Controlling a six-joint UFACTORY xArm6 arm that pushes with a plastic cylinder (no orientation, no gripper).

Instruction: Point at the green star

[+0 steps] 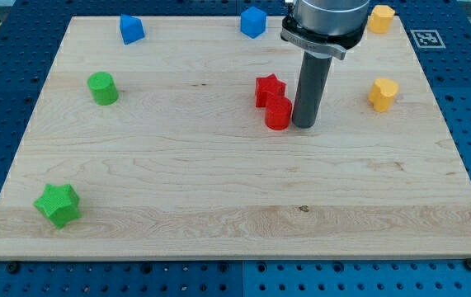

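The green star (58,205) sits near the bench's (219,198) bottom-left corner, a green cylinder (101,87) well above it. At centre, my tip (303,125) rests just beside a red cylinder (278,114); the tool, a bare rod, grasps nothing. Approach seems unstarted: next, a long sweep down-left.

arm: enters from 12 o'clock of the view | rod: dark, straight, upright | my tip (303,125): low end, slightly toward 2 o'clock of the centre
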